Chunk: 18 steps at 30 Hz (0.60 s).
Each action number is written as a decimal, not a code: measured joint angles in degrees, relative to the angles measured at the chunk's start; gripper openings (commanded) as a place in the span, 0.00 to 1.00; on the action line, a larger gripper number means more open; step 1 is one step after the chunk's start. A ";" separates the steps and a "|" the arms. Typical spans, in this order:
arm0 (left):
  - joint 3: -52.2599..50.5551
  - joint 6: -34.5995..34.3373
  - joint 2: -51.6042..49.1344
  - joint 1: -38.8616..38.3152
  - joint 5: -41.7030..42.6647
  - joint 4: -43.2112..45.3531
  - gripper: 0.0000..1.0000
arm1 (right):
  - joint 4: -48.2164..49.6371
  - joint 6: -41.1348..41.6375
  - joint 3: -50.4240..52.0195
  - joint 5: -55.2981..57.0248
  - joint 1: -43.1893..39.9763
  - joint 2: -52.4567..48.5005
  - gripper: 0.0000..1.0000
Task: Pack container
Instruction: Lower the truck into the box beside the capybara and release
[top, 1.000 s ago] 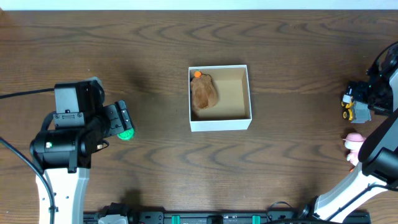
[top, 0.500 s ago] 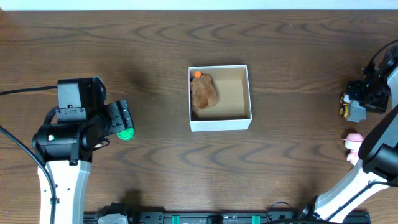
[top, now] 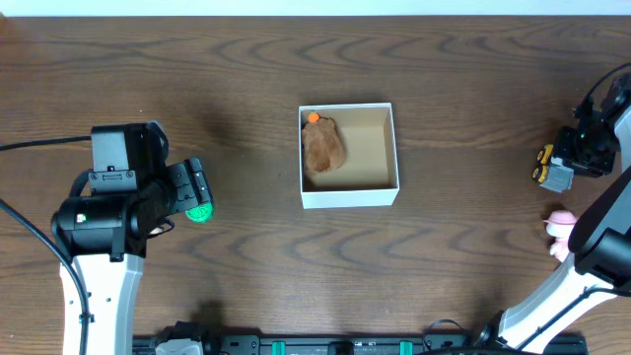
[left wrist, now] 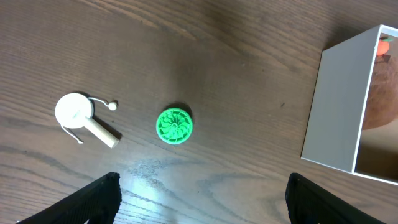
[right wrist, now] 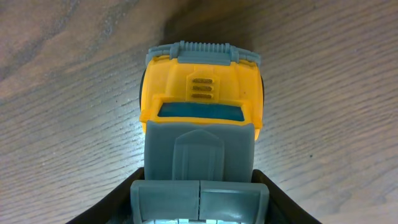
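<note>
Right jaws are pinching the truck (right wrist: 200,118), cab pointing away. Left jaws are gaping, the box (left wrist: 339,106) opening upward to their right.

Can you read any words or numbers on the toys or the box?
None. No words, numbers or signs show on the yellow toy truck, the white box, the green wheel-shaped toy or the white round toy.
</note>
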State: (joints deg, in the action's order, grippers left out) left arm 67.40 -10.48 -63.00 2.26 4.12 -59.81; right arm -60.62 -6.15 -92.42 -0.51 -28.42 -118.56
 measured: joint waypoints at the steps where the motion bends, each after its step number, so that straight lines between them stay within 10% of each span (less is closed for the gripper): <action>1: 0.00 0.00 0.00 0.00 0.00 0.00 0.85 | -0.20 0.24 0.00 -0.07 0.04 0.02 0.20; 9: 0.00 0.00 0.00 0.00 0.00 0.00 0.85 | -1.92 1.55 0.17 -2.56 5.84 5.01 0.13; 18: 0.00 0.00 0.00 0.00 0.00 -0.02 0.85 | 0.63 7.82 -0.13 -3.67 32.92 27.76 0.09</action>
State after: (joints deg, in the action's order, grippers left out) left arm 67.40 -10.48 -63.00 2.26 4.12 -59.83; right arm -59.99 1.67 -92.55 -4.19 4.49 -90.80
